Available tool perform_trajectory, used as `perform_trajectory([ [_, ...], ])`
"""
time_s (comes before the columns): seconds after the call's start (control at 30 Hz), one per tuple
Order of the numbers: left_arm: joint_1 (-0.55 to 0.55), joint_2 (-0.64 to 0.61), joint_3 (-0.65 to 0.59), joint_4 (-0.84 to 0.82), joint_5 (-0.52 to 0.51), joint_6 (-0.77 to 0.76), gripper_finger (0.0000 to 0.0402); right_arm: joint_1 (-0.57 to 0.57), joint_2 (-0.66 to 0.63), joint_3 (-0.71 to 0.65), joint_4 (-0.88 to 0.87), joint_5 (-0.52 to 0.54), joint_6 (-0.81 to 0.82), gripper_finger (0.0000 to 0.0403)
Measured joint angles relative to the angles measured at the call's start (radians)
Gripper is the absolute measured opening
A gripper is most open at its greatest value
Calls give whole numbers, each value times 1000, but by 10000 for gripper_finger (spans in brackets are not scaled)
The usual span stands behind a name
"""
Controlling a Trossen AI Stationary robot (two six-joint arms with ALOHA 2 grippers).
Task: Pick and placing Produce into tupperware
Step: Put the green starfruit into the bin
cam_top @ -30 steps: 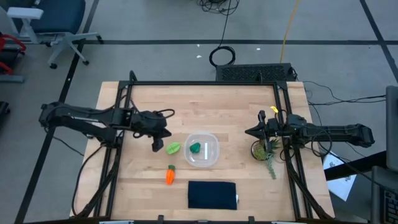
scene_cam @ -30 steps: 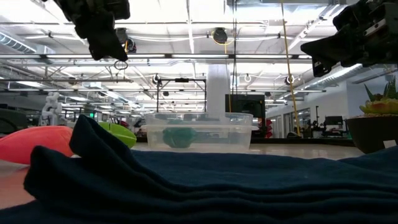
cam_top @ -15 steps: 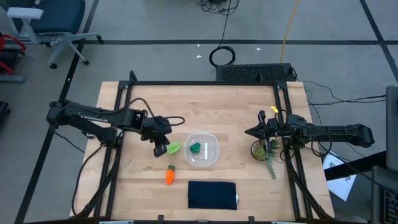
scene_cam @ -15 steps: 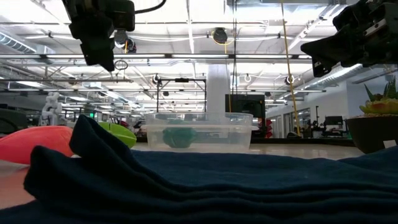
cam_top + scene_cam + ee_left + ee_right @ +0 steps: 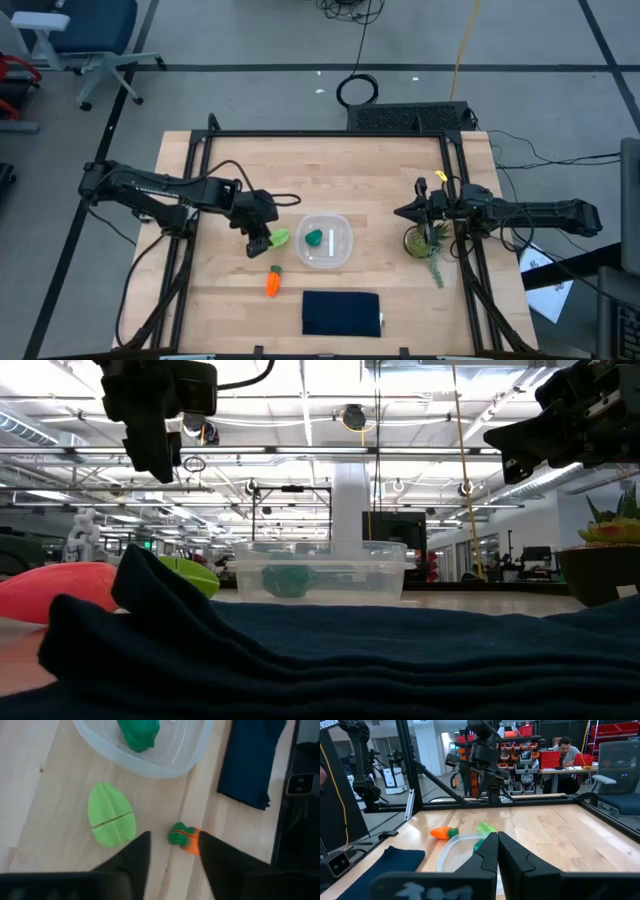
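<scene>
The clear tupperware stands mid-table with the dark green round piece inside it. The yellow-green leafy piece lies on the wood just left of the tupperware. The orange carrot lies nearer the front edge. My left gripper hangs open and empty above the table beside the leafy piece. In its wrist view the carrot shows beyond the gap and the leafy piece off to one side. My right gripper is shut and empty at the right, raised.
A dark navy folded cloth lies at the front edge, near the carrot. A spiky potted plant stands right of the tupperware, beside my right gripper. Bare wood lies at the far half of the table.
My left gripper has gone toward the table's near edge and a little to the right, ending close beside the leafy piece. The produce and the tupperware have stayed in place.
</scene>
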Motion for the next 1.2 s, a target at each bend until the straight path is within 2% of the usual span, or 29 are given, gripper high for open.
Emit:
perform_trajectory([
  [0.2, 0, 19, 0, -3, -1, -51, 287, 0, 0, 0, 0, 0, 0, 0],
  [0.4, 0, 61, -1, -39, -32, -34, 346, 0, 0, 0, 0, 0, 0, 0],
  [0.7, 17, 162, 0, -28, -100, 41, 375, 0, 13, 0, 4, 0, 0, 0],
  [0.97, 42, 252, -1, -17, -140, 87, 377, 0, 25, 0, 6, 0, 0, 0],
  [1.2, 59, 271, -1, 12, -180, 129, 377, 0, 28, 0, 7, 0, 0, 0],
])
